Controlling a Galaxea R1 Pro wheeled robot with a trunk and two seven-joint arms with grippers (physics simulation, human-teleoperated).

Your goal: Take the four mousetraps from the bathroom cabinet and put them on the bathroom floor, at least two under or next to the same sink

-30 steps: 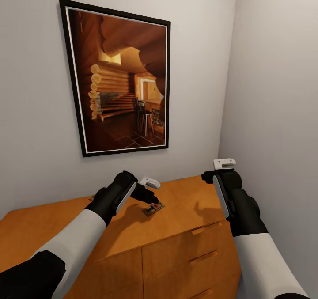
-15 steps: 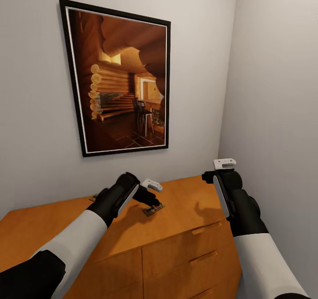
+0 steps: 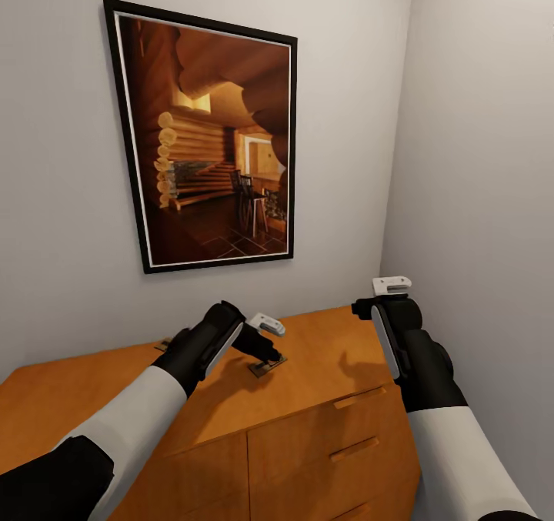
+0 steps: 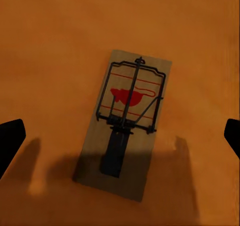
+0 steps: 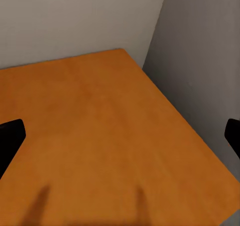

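Note:
A mousetrap (image 3: 268,367) lies flat on the orange-brown cabinet (image 3: 323,352) top. Up close, the mousetrap (image 4: 127,123) is a tan board with a black wire bar and a red mouse print. My left gripper (image 3: 268,349) hovers just above it, open, with a dark fingertip (image 4: 10,141) wide on each side and not touching. A second small flat piece (image 3: 163,345) peeks out behind my left forearm near the wall. My right gripper (image 3: 369,307) is held open above the bare cabinet top (image 5: 100,116) near its back right corner, holding nothing.
A large framed picture (image 3: 208,144) of a log interior hangs on the wall behind the cabinet. A grey side wall (image 3: 477,198) closes in at the right, close to my right arm. Drawers with bar handles (image 3: 360,398) face me below.
My left gripper has crept slightly forward and down over the mousetrap, covering more of it. The right arm and the camera have stayed still.

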